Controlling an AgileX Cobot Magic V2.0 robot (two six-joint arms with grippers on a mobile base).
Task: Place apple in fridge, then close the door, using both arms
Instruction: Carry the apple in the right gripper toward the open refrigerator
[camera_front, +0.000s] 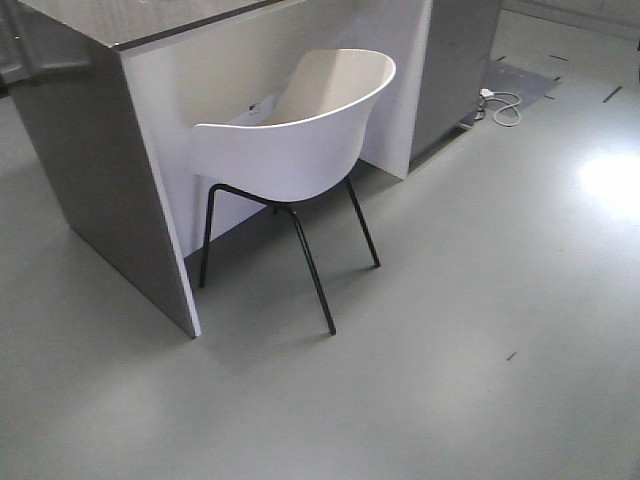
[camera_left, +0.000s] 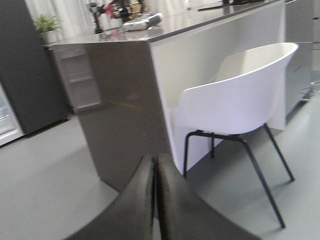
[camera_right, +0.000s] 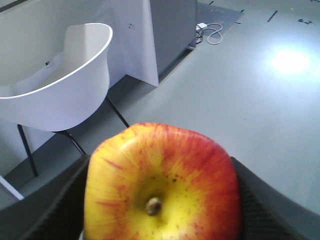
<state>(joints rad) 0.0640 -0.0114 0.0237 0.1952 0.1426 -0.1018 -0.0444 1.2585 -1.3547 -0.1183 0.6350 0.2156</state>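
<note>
gripping the apple (camera_right: 161, 182) between the right fingers (camera_right: 42, 212), this side of the white chair (camera_right: 60, 90); pressing the left fingers (camera_left: 140, 200) together on nothing; beyond the chair, just the desk (camera_left: 125, 100); pickup seemingly done, yet to reach the fridge, set it inside, shut the door

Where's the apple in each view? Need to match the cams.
Front: not in it.
Left wrist: not in it.
Right wrist: apple fills bottom centre, held between the fingers.
Shared landmark: chair, centre in front, right in left wrist, upper left in right wrist.
</note>
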